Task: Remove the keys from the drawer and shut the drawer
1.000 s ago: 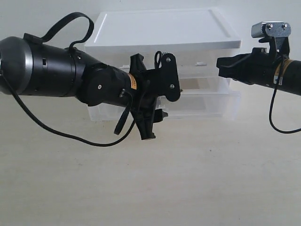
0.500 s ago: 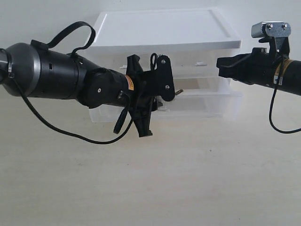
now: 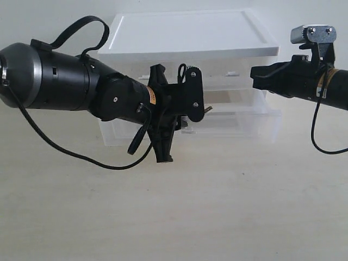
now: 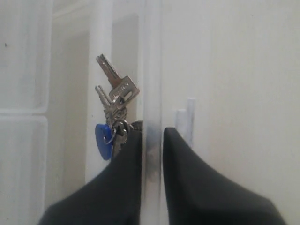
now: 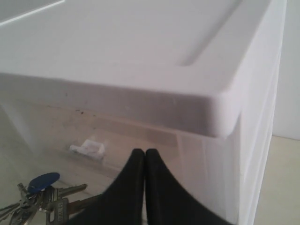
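Closest to me, the left gripper (image 4: pixel 152 133) is down at the front of the drawer (image 3: pixel 234 122). Its two black fingers (image 4: pixel 126 178) are drawn in on the translucent front wall, one inside and one outside, pinching it just beside the small white tab handle (image 4: pixel 185 119). The drawer stands pulled out a little from the storage unit (image 3: pixel 190 32), which sits on the pale table (image 3: pixel 217 206).

The keys (image 4: pixel 114 119) lie inside the drawer, right behind that front wall and up against the inner finger. Their ring and blue tag (image 4: pixel 103 140) are nearest the fingertip and the silver blades point away from it. The gripper has the wall, not the keys.

Farther back and to the side, the right gripper (image 5: pixel 144 152) hangs in the air by the unit's upper right corner. Its fingers are pressed together with nothing between them, touching neither lid nor drawer. From its wrist camera the keys show plainly, below and well apart from it.
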You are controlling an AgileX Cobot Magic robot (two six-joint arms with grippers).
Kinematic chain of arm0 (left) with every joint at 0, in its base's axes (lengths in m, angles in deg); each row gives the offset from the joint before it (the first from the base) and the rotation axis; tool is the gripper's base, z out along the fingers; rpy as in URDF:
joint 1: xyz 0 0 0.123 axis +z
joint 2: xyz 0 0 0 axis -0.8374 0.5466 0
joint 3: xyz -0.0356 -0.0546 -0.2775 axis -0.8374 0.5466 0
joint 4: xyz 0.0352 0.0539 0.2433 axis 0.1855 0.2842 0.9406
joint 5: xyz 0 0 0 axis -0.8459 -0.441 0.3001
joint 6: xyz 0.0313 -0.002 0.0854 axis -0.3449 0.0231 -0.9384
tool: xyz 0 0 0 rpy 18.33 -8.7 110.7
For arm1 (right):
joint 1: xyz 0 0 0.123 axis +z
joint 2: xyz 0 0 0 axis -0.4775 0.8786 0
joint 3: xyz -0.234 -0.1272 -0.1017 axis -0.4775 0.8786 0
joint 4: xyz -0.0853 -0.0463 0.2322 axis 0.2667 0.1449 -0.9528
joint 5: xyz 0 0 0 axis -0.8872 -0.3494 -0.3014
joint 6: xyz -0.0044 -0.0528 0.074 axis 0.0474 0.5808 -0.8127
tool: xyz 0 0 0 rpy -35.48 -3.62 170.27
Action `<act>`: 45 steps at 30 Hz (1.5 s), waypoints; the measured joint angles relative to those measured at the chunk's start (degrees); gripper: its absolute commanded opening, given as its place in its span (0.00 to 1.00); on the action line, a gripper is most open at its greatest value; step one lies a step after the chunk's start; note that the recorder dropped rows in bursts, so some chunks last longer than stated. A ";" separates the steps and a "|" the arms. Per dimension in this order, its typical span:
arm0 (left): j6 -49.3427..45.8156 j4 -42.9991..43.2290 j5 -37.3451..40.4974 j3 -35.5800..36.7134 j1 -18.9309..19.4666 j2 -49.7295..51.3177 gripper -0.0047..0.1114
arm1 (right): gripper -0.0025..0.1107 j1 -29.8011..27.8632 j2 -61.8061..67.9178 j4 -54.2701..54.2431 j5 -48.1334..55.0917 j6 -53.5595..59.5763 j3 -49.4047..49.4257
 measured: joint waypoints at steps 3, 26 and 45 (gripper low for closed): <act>-0.28 0.00 1.33 0.00 -0.69 -0.44 0.08 | 0.02 0.00 0.00 0.00 0.00 0.00 0.00; -0.80 1.21 13.56 -0.36 -3.70 -3.98 0.08 | 0.02 0.00 0.00 0.00 0.00 0.13 0.00; 10.66 -8.74 1.89 -0.17 -4.64 -9.23 0.54 | 0.02 0.00 0.00 -0.10 0.11 0.13 0.00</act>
